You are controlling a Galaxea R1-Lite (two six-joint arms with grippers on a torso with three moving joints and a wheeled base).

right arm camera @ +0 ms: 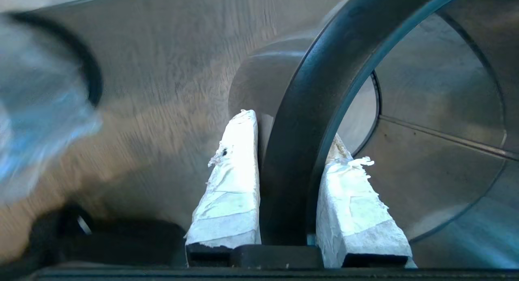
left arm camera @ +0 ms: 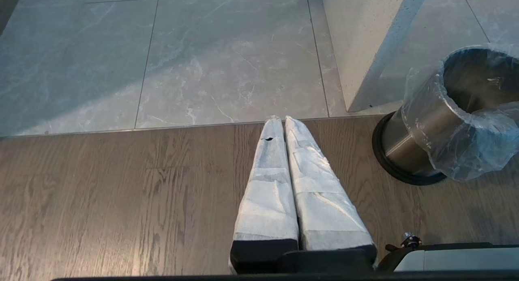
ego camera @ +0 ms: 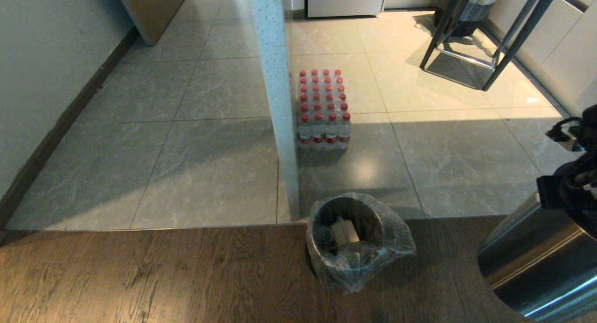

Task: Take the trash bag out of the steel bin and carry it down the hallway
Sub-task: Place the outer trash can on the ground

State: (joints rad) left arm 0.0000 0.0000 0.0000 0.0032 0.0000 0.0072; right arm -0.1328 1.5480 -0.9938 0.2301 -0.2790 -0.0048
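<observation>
Head view: steel bin stands upright on the wood floor at the edge of the hallway tiles, beside a white partition end. The trash bag is seated in it, its clear film folded out over the rim, scraps visible inside. Bag not yet lifted. Right claw is clamped across the black rim of a separate, empty steel shell, held tilted at the right, well apart from the bin. Left claw hangs parked over the wood floor near the bin, fingers pressed together, holding nothing. Judged step: clearing the shell away before bag removal. Next move likely calls for setting the shell down clear of the bin, releasing it, then pinching the bag's loose overhang and drawing it straight up.
</observation>
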